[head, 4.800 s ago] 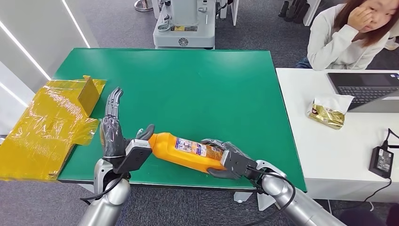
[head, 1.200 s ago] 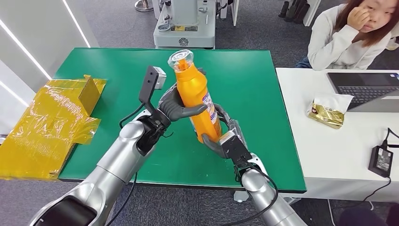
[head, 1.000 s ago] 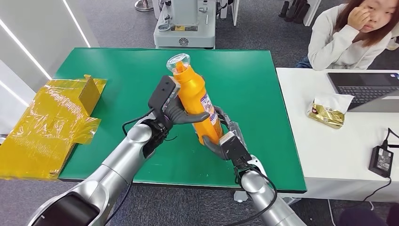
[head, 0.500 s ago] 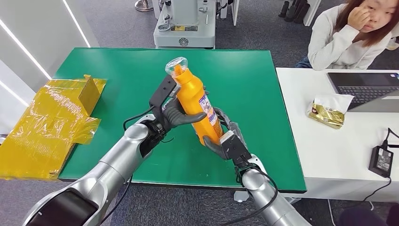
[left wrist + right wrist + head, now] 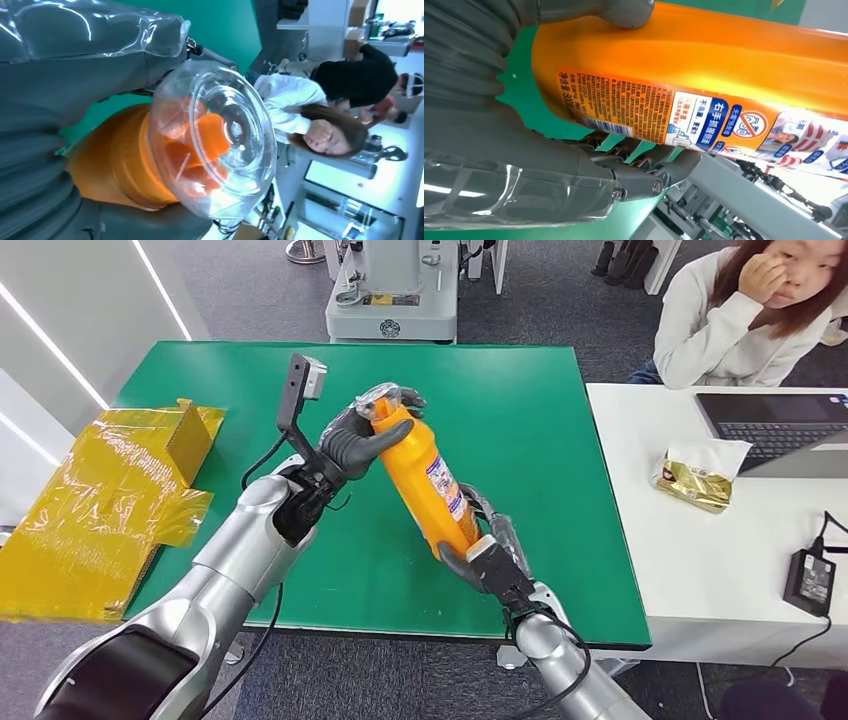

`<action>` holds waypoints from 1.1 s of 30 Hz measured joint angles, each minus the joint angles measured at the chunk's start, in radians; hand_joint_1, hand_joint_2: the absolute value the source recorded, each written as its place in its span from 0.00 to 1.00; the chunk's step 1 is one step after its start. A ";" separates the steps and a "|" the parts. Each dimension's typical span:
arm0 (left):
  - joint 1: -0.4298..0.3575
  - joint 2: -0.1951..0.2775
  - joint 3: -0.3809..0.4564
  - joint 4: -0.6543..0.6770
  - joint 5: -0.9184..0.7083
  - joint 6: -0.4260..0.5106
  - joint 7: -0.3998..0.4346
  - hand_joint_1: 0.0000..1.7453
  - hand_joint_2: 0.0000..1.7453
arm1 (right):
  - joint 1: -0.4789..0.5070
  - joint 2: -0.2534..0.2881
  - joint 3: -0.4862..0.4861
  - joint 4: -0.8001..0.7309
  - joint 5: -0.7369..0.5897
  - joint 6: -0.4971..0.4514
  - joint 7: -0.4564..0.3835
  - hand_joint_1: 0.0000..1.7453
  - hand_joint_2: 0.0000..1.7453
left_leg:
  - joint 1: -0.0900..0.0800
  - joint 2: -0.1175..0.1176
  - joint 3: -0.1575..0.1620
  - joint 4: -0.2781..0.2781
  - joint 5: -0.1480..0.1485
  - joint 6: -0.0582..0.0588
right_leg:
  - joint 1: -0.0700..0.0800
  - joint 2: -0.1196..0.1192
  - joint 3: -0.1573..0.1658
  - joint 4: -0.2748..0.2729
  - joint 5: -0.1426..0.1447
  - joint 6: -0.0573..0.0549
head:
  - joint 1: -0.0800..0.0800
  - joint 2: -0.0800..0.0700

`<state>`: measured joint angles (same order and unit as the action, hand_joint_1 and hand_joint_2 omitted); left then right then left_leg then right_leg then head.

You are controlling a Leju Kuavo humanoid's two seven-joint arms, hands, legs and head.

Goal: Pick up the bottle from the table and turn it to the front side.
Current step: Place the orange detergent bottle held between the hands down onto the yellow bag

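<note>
Your left hand (image 5: 352, 443) has slid up to grip the cap; your right hand (image 5: 487, 562) holds the bottle (image 5: 424, 477) base, now tilted above the counter (image 5: 250, 380). The turn seems underway.

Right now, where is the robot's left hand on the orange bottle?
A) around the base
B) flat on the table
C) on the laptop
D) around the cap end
D: the left hand grips the bottle at its clear cap, while the right hand holds the base.
</note>
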<state>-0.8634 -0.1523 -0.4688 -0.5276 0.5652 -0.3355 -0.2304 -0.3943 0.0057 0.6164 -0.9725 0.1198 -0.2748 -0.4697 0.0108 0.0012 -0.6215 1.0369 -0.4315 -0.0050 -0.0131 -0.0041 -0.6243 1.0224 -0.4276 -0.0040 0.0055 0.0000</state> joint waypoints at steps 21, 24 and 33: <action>-0.001 -0.039 0.004 -0.010 -0.018 0.046 -0.012 1.00 1.00 | 0.156 -0.008 -0.071 -0.175 0.056 0.005 0.056 0.00 1.00 | 0.000 0.000 -0.001 0.000 0.000 0.000 | 0.000 0.000 -0.001 0.000 0.000 0.000 | 0.000 0.000; -0.005 -0.027 -0.002 -0.035 -0.153 0.170 -0.099 1.00 1.00 | 0.196 -0.019 -0.104 -0.238 0.009 0.025 0.056 0.00 1.00 | 0.000 0.000 -0.001 0.000 0.000 0.000 | 0.000 0.000 -0.001 0.000 0.000 0.000 | 0.000 0.000; -0.016 -0.004 -0.005 -0.085 -0.246 0.239 -0.135 1.00 1.00 | 0.255 -0.037 -0.148 -0.368 -0.019 0.035 0.056 0.00 1.00 | 0.000 0.000 -0.001 0.000 0.000 0.000 | 0.000 0.000 -0.001 0.000 0.000 0.000 | 0.000 0.000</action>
<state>-0.8795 -0.1560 -0.4737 -0.6127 0.3195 -0.0962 -0.3656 -0.1396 -0.0312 0.4688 -1.3407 0.1009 -0.2400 -0.4137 0.0107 0.0014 -0.6227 1.0368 -0.4318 -0.0050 -0.0131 -0.0037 -0.6255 1.0224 -0.4276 -0.0040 0.0055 0.0000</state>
